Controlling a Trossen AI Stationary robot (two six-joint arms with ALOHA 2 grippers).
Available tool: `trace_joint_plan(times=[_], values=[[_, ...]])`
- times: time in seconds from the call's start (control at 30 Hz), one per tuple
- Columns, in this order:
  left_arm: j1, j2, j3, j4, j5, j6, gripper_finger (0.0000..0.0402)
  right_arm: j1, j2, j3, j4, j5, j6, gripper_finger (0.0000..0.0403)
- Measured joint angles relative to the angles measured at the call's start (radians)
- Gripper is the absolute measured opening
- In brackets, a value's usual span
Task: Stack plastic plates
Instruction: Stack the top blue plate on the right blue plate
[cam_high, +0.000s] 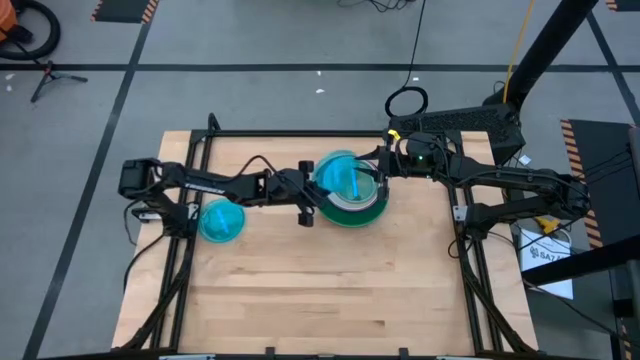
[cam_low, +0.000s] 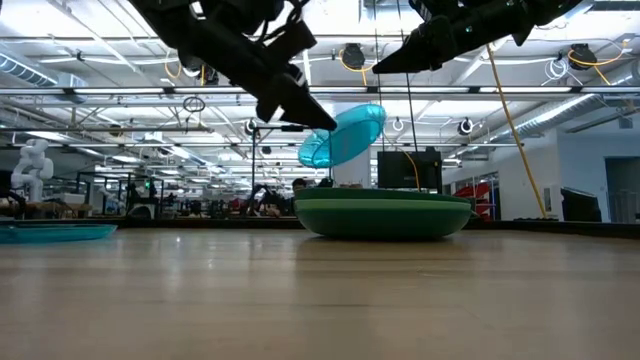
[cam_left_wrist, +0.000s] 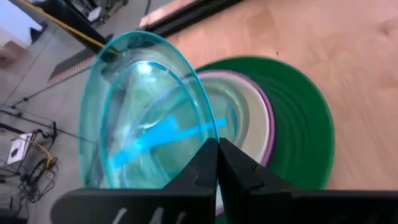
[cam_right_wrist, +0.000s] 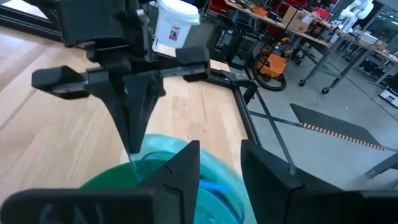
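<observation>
A small translucent blue divided plate (cam_left_wrist: 143, 118) is tilted in the air over a stack (cam_high: 355, 208). The stack is a large dark green plate (cam_left_wrist: 298, 137) flat on the table, with a purple plate (cam_left_wrist: 268, 127) and a white one (cam_left_wrist: 245, 115) nested in it. My left gripper (cam_left_wrist: 217, 146) comes from the table's left and is shut on the blue plate. My right gripper (cam_right_wrist: 221, 155) hangs open just above the blue plate's far right side and touches nothing. A second blue plate (cam_high: 222, 220) lies flat on the table to the left. My left gripper pinches the blue plate's rim (cam_left_wrist: 208, 127) on its left side between the two fingers, which slant down from the table's left. The plate (cam_low: 345, 135) is lifted clear of the stack, tilted with its held edge low and its far edge high.
The second blue plate (cam_low: 55, 232) sits under my left arm near the table's left edge. The near half of the wooden table (cam_high: 330, 300) is bare. Black frame rails (cam_high: 470, 260) run along the table's sides.
</observation>
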Motion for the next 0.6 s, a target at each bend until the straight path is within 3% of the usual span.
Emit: trace_joint_plan(times=[0.6], values=[[0.013,0.102,0.0,0.141,0.064,-0.053,0.002,0.0,0.0,0.0,0.0,0.0,0.002,0.0112]])
